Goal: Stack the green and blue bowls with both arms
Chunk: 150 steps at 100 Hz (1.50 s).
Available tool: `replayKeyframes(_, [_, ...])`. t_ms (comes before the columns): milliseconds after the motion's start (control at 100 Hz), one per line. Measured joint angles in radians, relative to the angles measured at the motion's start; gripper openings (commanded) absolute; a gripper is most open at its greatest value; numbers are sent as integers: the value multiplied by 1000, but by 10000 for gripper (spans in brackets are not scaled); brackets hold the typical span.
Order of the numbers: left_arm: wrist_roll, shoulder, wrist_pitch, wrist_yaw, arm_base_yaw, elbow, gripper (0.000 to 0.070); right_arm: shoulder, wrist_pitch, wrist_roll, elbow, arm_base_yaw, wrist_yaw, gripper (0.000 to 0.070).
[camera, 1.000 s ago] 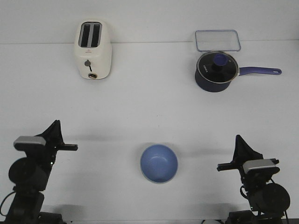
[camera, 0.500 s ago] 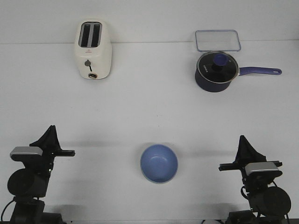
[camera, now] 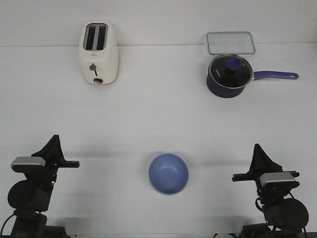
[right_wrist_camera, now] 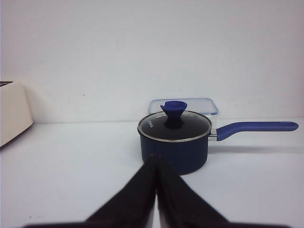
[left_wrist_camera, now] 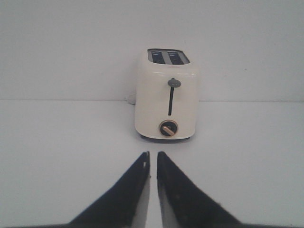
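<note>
The blue bowl (camera: 168, 173) stands upright on the white table at the front middle. A thin pale edge shows under its near rim. No separate green bowl is in view. My left gripper (camera: 54, 138) is raised at the front left, well left of the bowl and apart from it. In the left wrist view (left_wrist_camera: 153, 153) its fingers stand nearly together with a slim gap and nothing between them. My right gripper (camera: 256, 147) is at the front right, well right of the bowl. In the right wrist view (right_wrist_camera: 156, 157) it is shut and empty.
A cream toaster (camera: 99, 53) stands at the back left and shows in the left wrist view (left_wrist_camera: 167, 97). A dark navy saucepan (camera: 229, 76) with a lid and a long handle stands at the back right (right_wrist_camera: 174, 142). A clear lidded container (camera: 231, 43) lies behind it.
Both arms have moved only slightly over the last second. The right arm is still in the last half second. The bowl has not moved.
</note>
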Motion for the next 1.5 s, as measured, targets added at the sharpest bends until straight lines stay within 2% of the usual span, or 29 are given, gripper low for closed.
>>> replayKeyframes(490, [10, -380, -7, 15, 66, -349, 14, 0, 0, 0, 0, 0, 0, 0])
replayKeyframes(760, [-14, -380, 33, 16, 68, -373, 14, 0, 0, -1, 0, 0, 0, 0])
replayKeyframes(1500, [-27, -380, 27, 16, 68, -373, 14, 0, 0, -1, 0, 0, 0, 0])
